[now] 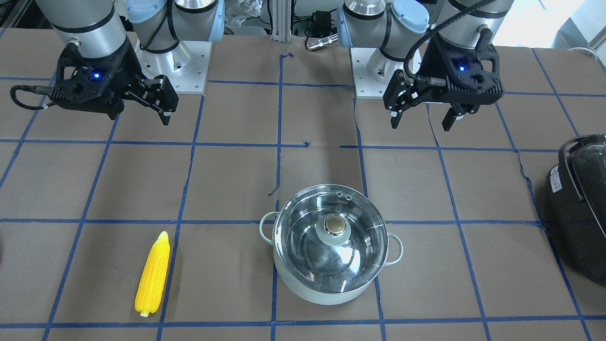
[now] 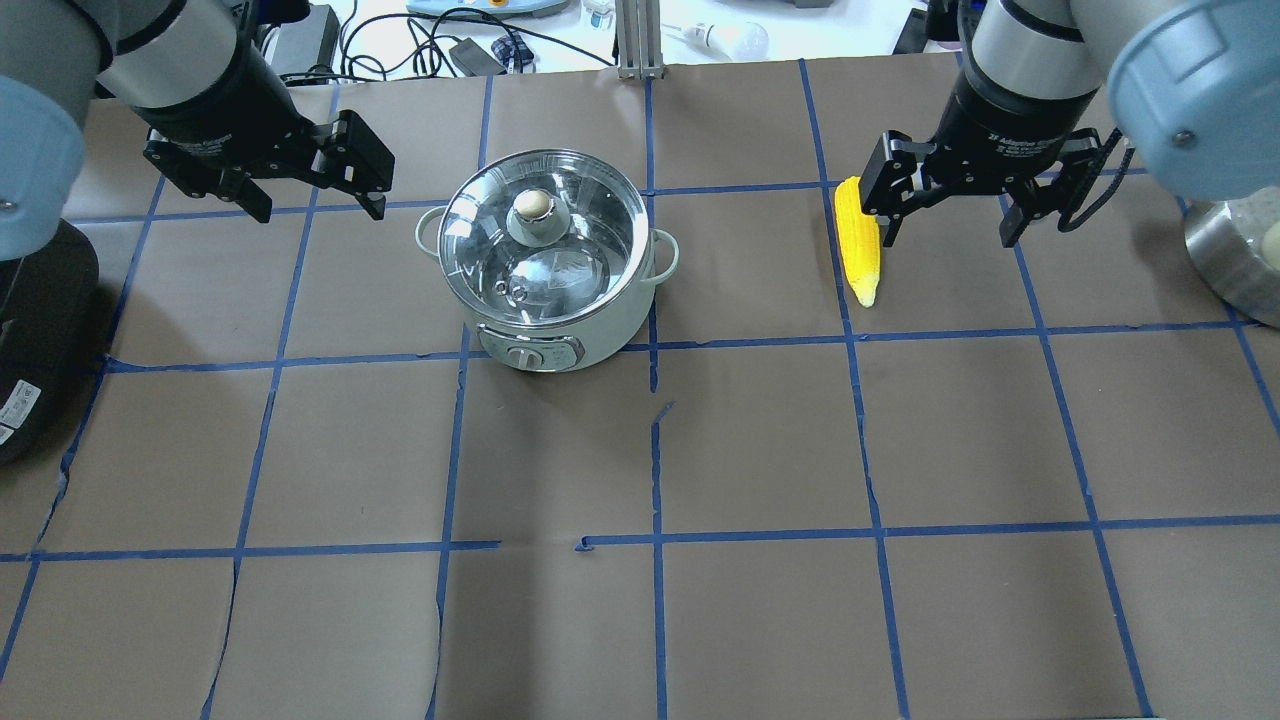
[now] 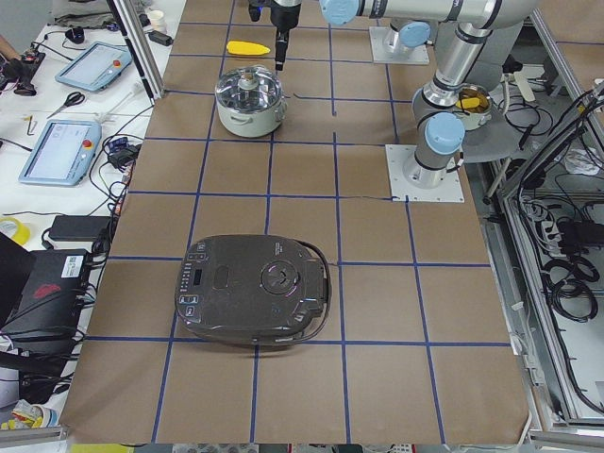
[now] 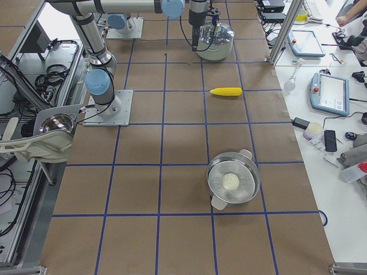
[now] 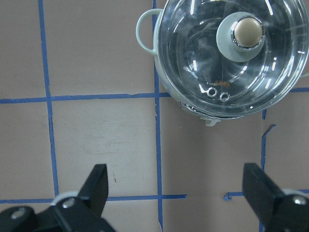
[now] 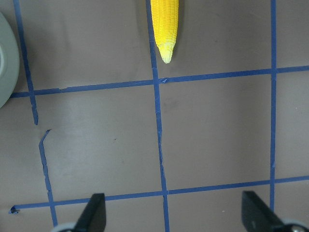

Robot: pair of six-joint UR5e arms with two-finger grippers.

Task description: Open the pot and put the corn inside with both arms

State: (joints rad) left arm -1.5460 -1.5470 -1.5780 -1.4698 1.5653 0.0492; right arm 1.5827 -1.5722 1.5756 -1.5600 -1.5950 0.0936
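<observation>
Overhead exterior: left gripper spread wide, empty, beside the lidded pot. Right gripper likewise spread, empty; corn just beside it.

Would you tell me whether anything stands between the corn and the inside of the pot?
Yes: the glass lid sits shut on the pot, covering its opening. Between corn and pot, nothing else shows.

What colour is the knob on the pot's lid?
Cream-coloured, a pale beige; the knob shows best in the left wrist view.
</observation>
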